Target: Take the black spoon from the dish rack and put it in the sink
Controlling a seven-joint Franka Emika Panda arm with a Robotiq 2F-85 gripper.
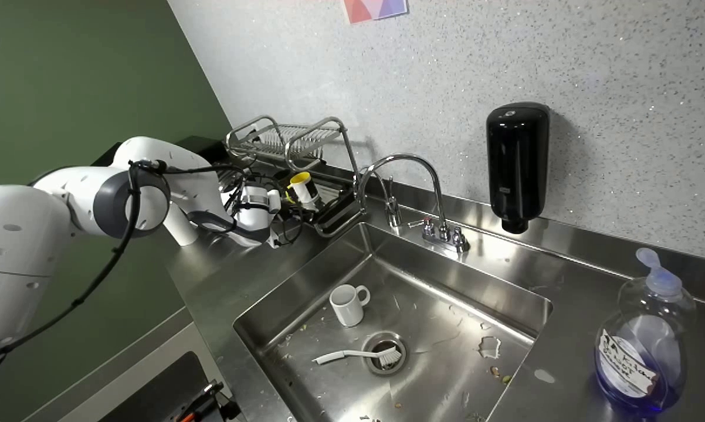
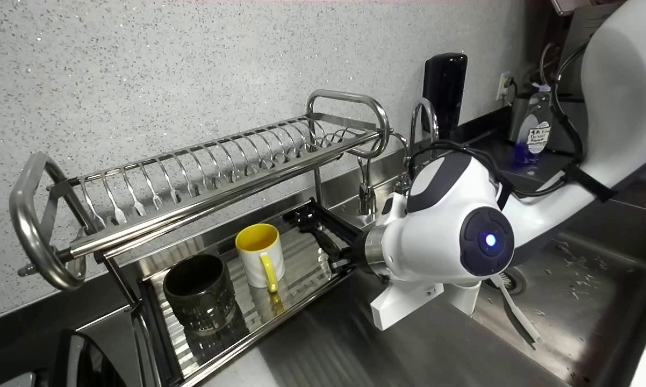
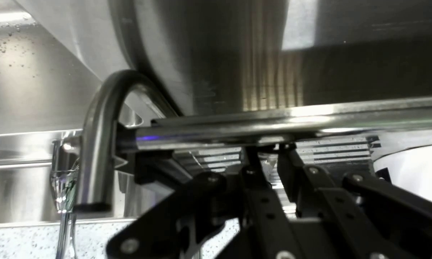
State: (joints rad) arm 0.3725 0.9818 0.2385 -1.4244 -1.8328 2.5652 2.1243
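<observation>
The sink [image 1: 429,305] lies lower than the gripper [image 3: 268,156], to one side. The dish rack [image 2: 221,193] stands right at the gripper, its lower tray [image 2: 301,263] by the fingers [image 3: 289,172]. These fingers show a narrow gap between them; whether they pinch anything, I cannot tell. On the tray, farther from the gripper, sits a dark mug [image 2: 200,295]; a yellow-lined mug [image 2: 256,263] sits nearer. The black spoon [image 2: 324,239] is in the tray, bowl away from the gripper, handle running to the fingertips.
</observation>
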